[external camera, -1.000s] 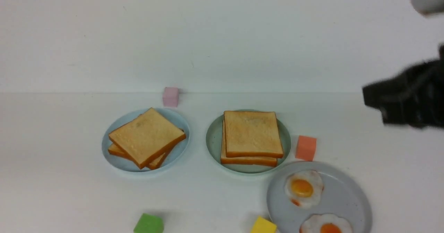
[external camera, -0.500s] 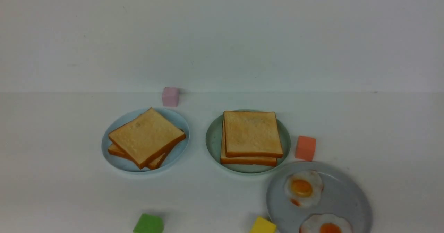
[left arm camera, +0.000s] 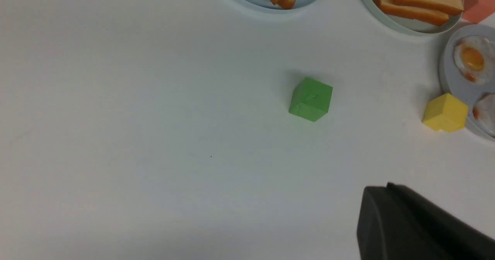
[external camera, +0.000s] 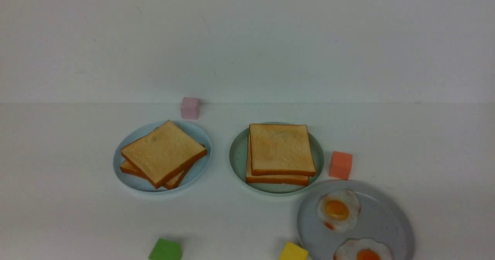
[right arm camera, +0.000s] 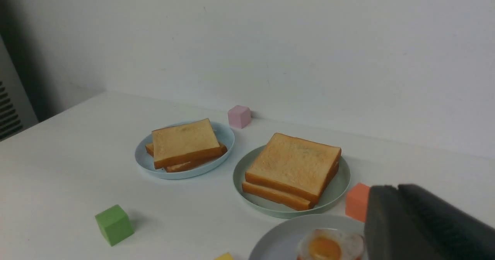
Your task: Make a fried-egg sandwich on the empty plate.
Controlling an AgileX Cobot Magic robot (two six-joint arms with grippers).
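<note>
On the mint-green plate (external camera: pixel 238 155), toast sandwich (external camera: pixel 280 151), well apart from both fingers, their spread hidden

The toast slices (external camera: pixel 281 149) on the mint-green plate (external camera: pixel 238 155) are golden-brown with darker orange crusts. The fried eggs (external camera: pixel 338 210) are white with orange yolks, on a grey plate (external camera: pixel 386 221). The cubes are pink (external camera: pixel 190 108), orange (external camera: pixel 340 165), green (external camera: pixel 165 250) and yellow (external camera: pixel 294 252).

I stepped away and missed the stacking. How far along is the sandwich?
Two toast slices sit stacked on the mint-green plate; any egg between them is hidden. Two fried eggs remain on the grey plate. Neither arm shows in the front view, and nothing looks left.
</note>
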